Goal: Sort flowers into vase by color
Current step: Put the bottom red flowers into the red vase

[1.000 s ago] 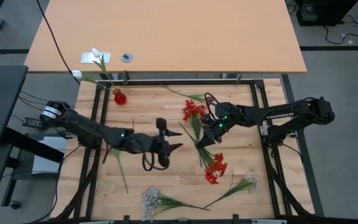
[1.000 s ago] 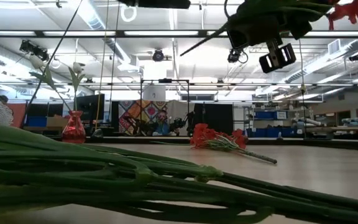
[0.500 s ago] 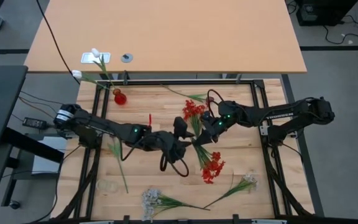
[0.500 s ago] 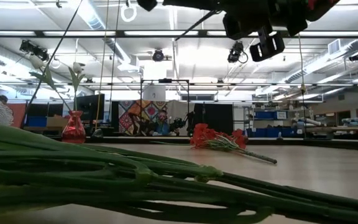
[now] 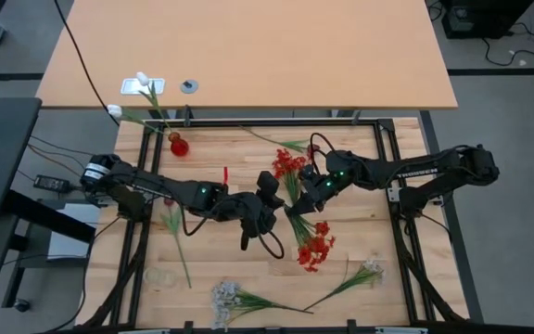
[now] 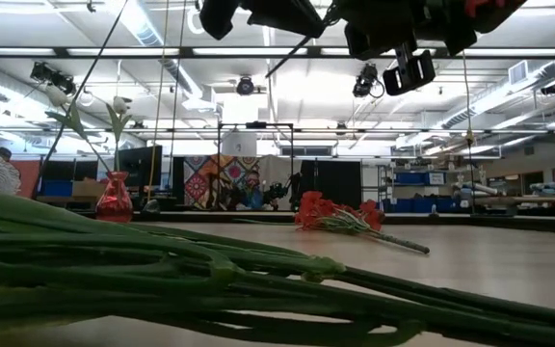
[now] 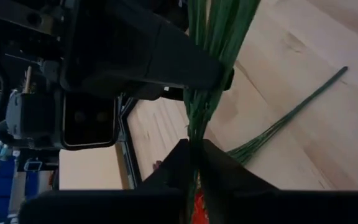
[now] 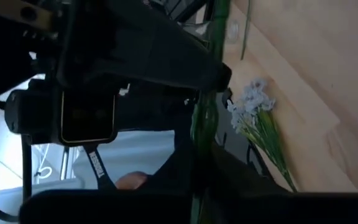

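Both grippers (image 5: 286, 211) crowd mid-table around red flowers (image 5: 315, 249); bare wood (image 5: 221, 153) behind

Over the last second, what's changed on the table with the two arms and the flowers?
The left gripper has turned and edged closer to the right gripper, and both now close on the red flower stem held up between them. That stem's lower blossom has shifted slightly. The red vase, the white flowers and the other loose stems stayed put.
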Controlling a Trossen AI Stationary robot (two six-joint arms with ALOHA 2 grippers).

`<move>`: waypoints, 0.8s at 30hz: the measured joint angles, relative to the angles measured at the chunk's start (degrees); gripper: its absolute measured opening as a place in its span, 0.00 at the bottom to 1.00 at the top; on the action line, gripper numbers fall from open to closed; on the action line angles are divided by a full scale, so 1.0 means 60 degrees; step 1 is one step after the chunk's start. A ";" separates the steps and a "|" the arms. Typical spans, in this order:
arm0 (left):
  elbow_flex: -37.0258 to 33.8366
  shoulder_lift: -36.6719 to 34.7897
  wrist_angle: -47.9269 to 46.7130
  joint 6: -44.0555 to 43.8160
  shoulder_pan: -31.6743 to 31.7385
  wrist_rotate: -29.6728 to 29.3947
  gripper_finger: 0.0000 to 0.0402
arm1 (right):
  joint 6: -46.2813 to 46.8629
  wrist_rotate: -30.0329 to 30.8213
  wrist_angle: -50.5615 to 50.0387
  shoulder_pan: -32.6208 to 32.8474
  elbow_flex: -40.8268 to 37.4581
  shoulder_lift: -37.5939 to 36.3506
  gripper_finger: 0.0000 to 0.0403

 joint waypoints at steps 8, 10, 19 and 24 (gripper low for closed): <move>-0.0015 -0.0183 -0.1775 -0.0662 -0.0010 -0.0033 0.02 | -0.2453 0.1428 -0.0612 -0.0237 0.0000 -0.0103 0.24; -0.0019 -0.0293 -0.2739 -0.1075 -0.0052 -0.0039 0.02 | -0.3076 0.1879 -0.0568 -0.0437 0.0004 -0.0228 0.27; -0.0828 -0.1169 -0.4228 -0.2864 0.0247 0.0985 0.01 | -0.4951 0.2903 -0.0613 -0.1387 0.0003 -0.1676 0.32; -0.2540 -0.2916 -0.2817 -0.4313 0.0774 0.1171 0.01 | -0.5667 0.3581 -0.0793 -0.2044 0.0004 -0.2638 0.32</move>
